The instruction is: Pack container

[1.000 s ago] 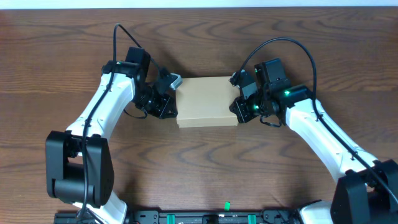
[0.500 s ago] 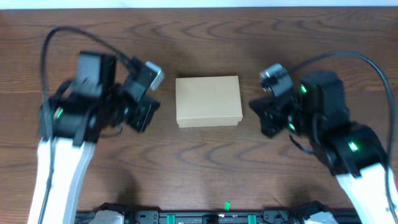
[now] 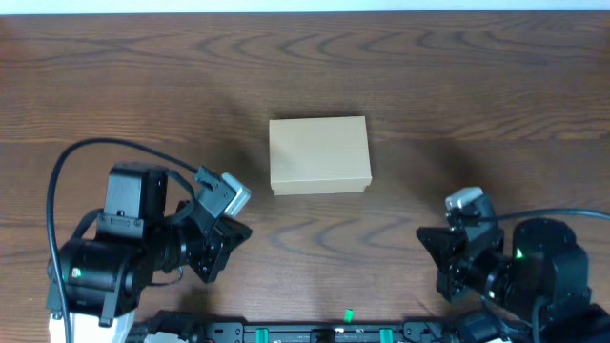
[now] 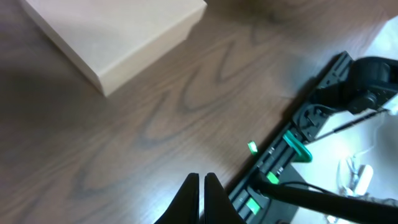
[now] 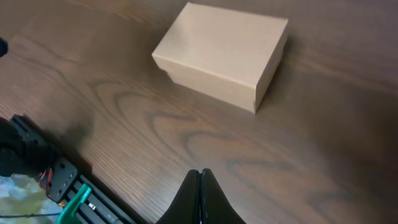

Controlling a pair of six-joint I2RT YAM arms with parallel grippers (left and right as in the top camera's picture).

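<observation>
The container (image 3: 319,154) is a tan cardboard box, lid closed, standing in the middle of the wooden table. It also shows in the left wrist view (image 4: 112,34) and in the right wrist view (image 5: 224,53). My left gripper (image 3: 217,255) is shut and empty, near the table's front edge, below and left of the box; its fingers show in the left wrist view (image 4: 201,183). My right gripper (image 3: 440,259) is shut and empty, near the front edge, below and right of the box; its fingers show in the right wrist view (image 5: 199,177). Both are well apart from the box.
A black rail with green parts (image 3: 348,332) runs along the table's front edge, also in the left wrist view (image 4: 292,149). The wooden table top (image 3: 457,76) surrounds the box on all sides.
Both arms have pulled back from the sides of the box toward the table's front edge. The box has stayed in place with its lid closed.
</observation>
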